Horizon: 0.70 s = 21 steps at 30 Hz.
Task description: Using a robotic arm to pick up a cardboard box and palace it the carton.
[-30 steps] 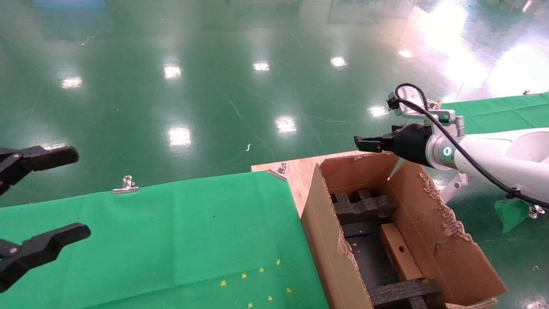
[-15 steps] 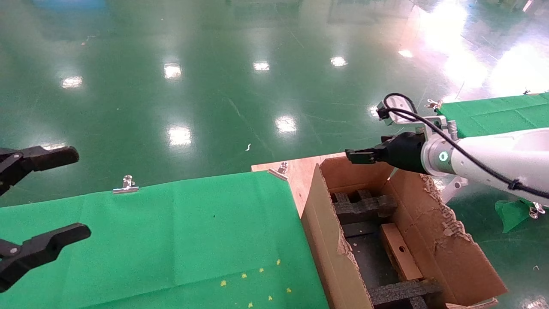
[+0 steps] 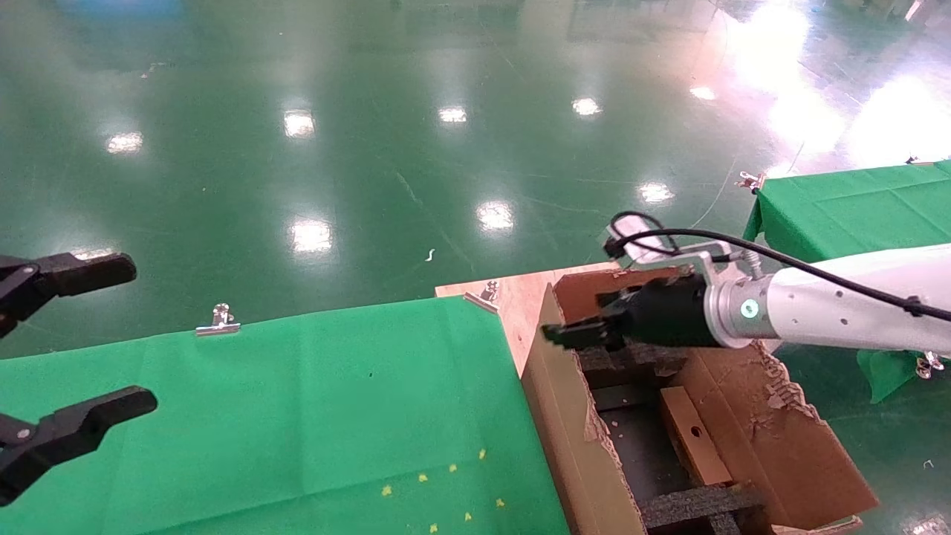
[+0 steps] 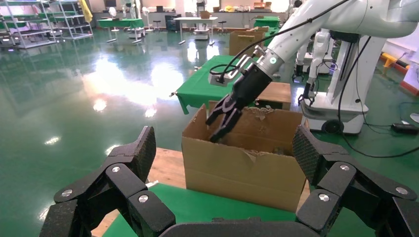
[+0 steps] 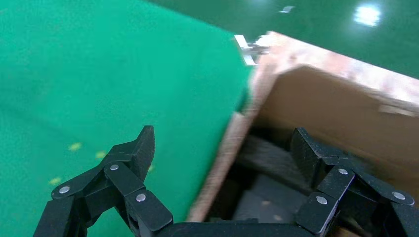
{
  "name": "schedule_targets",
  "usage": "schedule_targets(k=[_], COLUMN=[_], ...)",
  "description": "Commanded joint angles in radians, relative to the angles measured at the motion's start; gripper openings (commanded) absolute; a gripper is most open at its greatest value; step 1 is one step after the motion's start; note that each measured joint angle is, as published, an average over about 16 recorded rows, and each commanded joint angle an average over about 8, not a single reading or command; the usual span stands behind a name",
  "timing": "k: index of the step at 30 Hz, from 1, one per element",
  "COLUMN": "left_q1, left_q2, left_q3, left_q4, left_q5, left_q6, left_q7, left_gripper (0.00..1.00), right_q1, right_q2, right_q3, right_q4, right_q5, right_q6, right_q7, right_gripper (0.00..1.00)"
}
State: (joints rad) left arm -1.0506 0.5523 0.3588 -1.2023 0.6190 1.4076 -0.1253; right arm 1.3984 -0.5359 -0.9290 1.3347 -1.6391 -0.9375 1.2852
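Observation:
The cardboard box (image 3: pixel 691 437), small, flat and brown with a round hole, lies inside the carton (image 3: pixel 568 446) between black foam inserts (image 3: pixel 631 360). The robotic arm is my right one, white with a green-lit ring. Its gripper (image 3: pixel 579 323) hangs open and empty over the carton's far left corner, well short of the cardboard box. In the right wrist view the open gripper (image 5: pixel 223 138) straddles the carton's wall (image 5: pixel 222 163). My left gripper (image 3: pixel 111 342) is parked open at the left edge. From the left wrist view I see the carton (image 4: pixel 247 173) and the right gripper (image 4: pixel 225 118) above its rim.
A green cloth table (image 3: pixel 297 416) lies left of the carton, with metal clips (image 3: pixel 218 321) on its far edge. A bare wooden board (image 3: pixel 520 297) shows by the carton's far corner. Another green table (image 3: pixel 839 200) stands at the back right. The carton's flaps are ragged and tall.
My right arm has swung left and down, from above the carton's far right rim to its far left corner. The left arm has not moved.

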Motion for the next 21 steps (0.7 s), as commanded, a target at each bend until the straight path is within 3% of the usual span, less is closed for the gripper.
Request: schedule_targets(k=[1,21], left_q1=[0.0,0.0], left_q2=[0.0,0.0], left_q3=[0.0,0.0], left_q4=[0.0,0.0], left_q5=[0.0,0.0], left_q6=[0.0,0.0], left_q7=[0.0,0.0], left_gripper=[1.0,1.0], right_q1=[-0.018,-0.195], right_q2=[-0.004,-0.045], right_q3=[0.036,0.391], right_q4=[-0.003,-0.03], right_q5=[0.05,0.548], right_q6=[-0.031,-0.336], right_q7=[-0.06,-0.662], right_gripper=[1.0,1.0])
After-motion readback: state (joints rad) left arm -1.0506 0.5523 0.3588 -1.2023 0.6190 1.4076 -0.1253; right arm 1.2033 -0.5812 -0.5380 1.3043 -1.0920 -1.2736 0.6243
